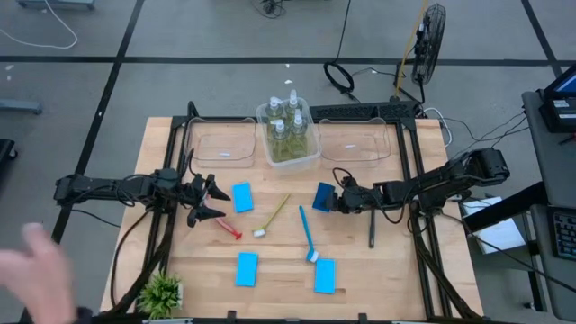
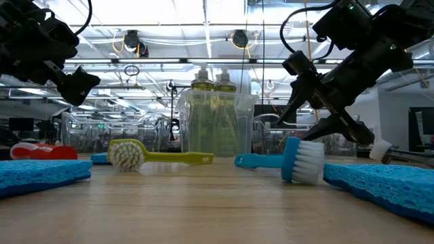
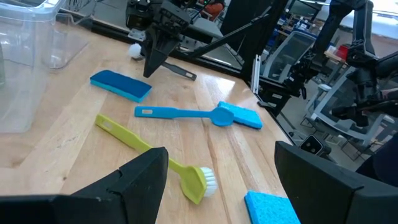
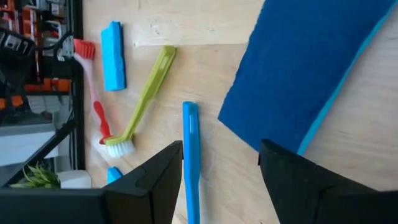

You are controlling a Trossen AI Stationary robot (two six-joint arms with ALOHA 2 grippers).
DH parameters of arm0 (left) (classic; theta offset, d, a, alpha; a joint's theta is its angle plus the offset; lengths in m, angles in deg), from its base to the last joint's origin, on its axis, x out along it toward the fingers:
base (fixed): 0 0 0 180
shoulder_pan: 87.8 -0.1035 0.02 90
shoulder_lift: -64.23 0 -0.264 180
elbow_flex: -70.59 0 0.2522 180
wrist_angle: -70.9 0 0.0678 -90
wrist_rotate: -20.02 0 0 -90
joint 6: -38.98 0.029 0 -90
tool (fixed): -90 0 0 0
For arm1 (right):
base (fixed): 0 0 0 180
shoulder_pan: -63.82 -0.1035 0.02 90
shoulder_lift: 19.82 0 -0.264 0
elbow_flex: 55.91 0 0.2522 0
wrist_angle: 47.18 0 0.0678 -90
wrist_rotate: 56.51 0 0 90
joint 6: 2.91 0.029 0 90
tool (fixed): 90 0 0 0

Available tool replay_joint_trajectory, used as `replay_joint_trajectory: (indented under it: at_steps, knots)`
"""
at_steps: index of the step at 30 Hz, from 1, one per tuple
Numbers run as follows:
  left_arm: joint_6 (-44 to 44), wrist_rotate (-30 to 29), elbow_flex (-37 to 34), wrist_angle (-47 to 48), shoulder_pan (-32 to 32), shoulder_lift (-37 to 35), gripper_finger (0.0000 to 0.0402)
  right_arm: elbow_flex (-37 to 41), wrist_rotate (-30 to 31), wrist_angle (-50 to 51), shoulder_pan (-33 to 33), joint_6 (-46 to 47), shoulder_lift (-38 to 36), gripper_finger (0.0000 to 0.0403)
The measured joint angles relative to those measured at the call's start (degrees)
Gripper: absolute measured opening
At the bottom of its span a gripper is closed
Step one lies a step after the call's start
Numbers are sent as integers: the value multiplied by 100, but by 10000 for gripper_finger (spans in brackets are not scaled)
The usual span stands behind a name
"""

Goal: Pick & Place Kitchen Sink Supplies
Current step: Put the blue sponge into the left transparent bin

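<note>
While unlabelled, pump bottles [image 1: 288, 126], blue sponges [image 1: 242, 197]

Between our left fingers [image 3: 140, 180] we see a brush [image 3: 155, 158], with another brush [image 3: 186, 114] beyond it. Just ahead of our right fingers [image 4: 155, 180] lies a sponge [image 4: 305, 74], a brush handle between them.

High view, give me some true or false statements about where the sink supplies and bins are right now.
1. The pump bottles stand in the middle bin. True.
2. The left bin holds a sponge. False: it shows nothing inside.
3. The blue brush lies on the table. True.
4. The plant sits beside the bottles. False: it is at the table's near left corner.
5. The right pincer is at a sponge. True.
</note>
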Motion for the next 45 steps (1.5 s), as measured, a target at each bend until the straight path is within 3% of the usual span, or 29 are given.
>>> replay_joint_trajectory:
  at_steps: [16,21,34,42,45]
  knots:
    - [-2,0,0,0,-1,0,296,-2,167,98,-2,-87,-68,199]
    - [-2,0,1,2,-2,0,296,-6,-119,161,36,76,-135,199]
    - [-2,0,2,-1,-2,0,296,-4,-127,141,81,-283,-294,199]
    - [-2,0,2,0,-2,0,296,-48,440,219,8,-246,-359,199]
    - [-2,0,2,0,-1,-2,296,-389,628,979,-39,-340,-517,199]
